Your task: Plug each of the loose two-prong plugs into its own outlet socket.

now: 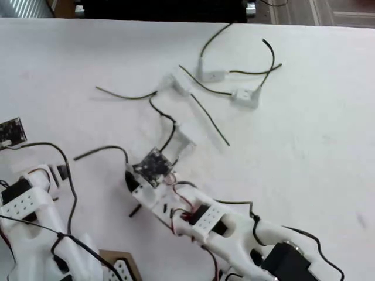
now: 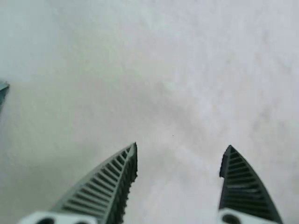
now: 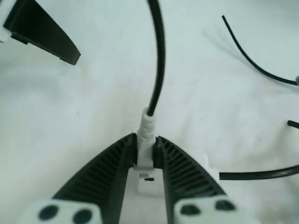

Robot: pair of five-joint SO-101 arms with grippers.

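Observation:
My right gripper point(image 3: 145, 148) is shut on a white two-prong plug point(image 3: 145, 135), whose black cord point(image 3: 159, 56) curves away over the table. In the high view this gripper point(image 1: 167, 157) sits mid-table under its camera board, right beside a white plug piece point(image 1: 186, 137). Farther back lie three more white plug and socket pieces point(image 1: 181, 85), point(image 1: 211, 75), point(image 1: 245, 97), each with a thin black cord. My left gripper point(image 2: 181, 151) stands open over bare white tabletop, nothing between its fingers. The left arm point(image 1: 29, 202) is at the table's near left corner.
The table point(image 1: 316, 152) is covered in white cloth. Loose black cords point(image 1: 208, 120) cross the middle and back. A black finger of the left gripper is near the right gripper. A dark strip point(image 1: 164, 9) runs along the far edge.

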